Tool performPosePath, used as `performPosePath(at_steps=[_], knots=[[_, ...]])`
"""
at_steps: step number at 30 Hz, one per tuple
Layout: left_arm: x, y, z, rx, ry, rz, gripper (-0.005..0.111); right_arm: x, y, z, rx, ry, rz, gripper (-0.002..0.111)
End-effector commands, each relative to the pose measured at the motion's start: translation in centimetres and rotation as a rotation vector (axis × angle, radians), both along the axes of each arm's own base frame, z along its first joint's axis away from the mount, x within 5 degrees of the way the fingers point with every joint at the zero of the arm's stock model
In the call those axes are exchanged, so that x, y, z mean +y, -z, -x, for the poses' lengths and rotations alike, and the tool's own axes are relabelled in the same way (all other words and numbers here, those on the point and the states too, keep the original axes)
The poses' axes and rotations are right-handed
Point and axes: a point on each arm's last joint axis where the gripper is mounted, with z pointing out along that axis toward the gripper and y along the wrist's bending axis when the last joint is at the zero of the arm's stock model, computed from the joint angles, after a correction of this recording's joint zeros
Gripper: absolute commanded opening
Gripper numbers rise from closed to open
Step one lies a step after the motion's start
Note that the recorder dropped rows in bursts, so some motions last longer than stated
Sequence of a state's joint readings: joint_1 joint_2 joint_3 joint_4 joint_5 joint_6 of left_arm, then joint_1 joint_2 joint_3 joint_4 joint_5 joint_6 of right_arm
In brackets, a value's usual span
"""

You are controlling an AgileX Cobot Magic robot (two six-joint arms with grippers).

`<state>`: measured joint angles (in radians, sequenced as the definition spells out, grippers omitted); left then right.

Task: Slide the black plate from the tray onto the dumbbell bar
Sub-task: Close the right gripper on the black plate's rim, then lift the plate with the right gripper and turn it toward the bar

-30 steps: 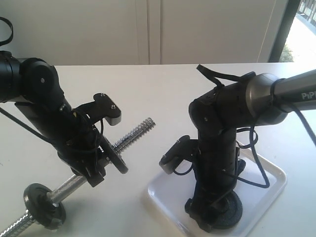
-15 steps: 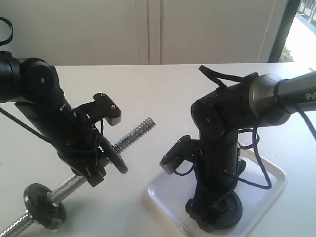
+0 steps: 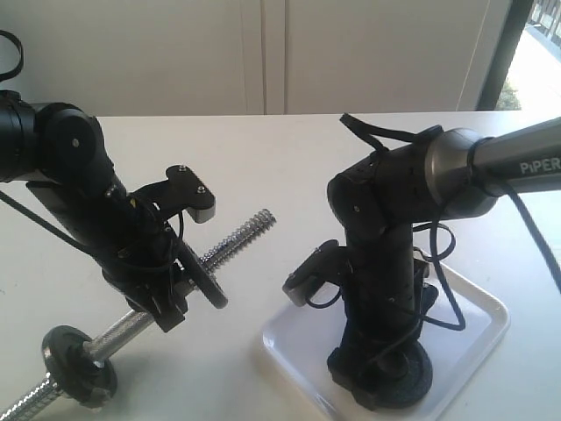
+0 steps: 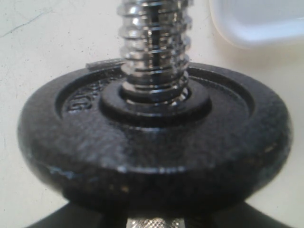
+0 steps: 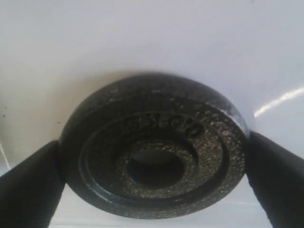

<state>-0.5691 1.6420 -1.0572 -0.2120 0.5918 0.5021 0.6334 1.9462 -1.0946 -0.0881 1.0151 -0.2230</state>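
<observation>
On the left, the left gripper (image 3: 180, 294) is clamped on the dumbbell bar (image 3: 235, 241). Its threaded tip is angled up toward two o'clock, and the low end, down at seven o'clock, carries a small black disc (image 3: 79, 351). Across to the right is the white tray (image 3: 478, 307), and the black plate (image 3: 414, 375) lies flat toward its seven o'clock corner. The right gripper (image 3: 381, 381) is down on it, fingers (image 5: 28, 185) pressed against opposite edges of the rim.
</observation>
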Motion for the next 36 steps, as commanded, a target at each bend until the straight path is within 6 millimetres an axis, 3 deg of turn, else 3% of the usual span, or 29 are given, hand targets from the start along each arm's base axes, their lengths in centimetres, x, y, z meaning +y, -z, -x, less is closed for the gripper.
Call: performPosePath(at_steps=[1,7,26,36], knots=[[-0.3,-2.0,0.1,-0.047,-0.030,0.079,0.000,-0.5,1.1,-1.0,-0.090,-0.013,0.041,0.000],[-0.3,-2.0,0.1,-0.047,-0.030,0.079,0.000,-0.6,-1.6,-1.5,-0.192,-0.001,-0.038,0.000],[-0.3,-2.0,0.1,-0.047,-0.030,0.079,0.000,-5.2,-11.1,-3.3,-0.524,0.206,-0.322,0.000],[-0.3,-2.0,0.1,-0.047,-0.030,0.079,0.000,-7.0,-13.0,-3.5,-0.451,0.266,-0.606,0.000]])
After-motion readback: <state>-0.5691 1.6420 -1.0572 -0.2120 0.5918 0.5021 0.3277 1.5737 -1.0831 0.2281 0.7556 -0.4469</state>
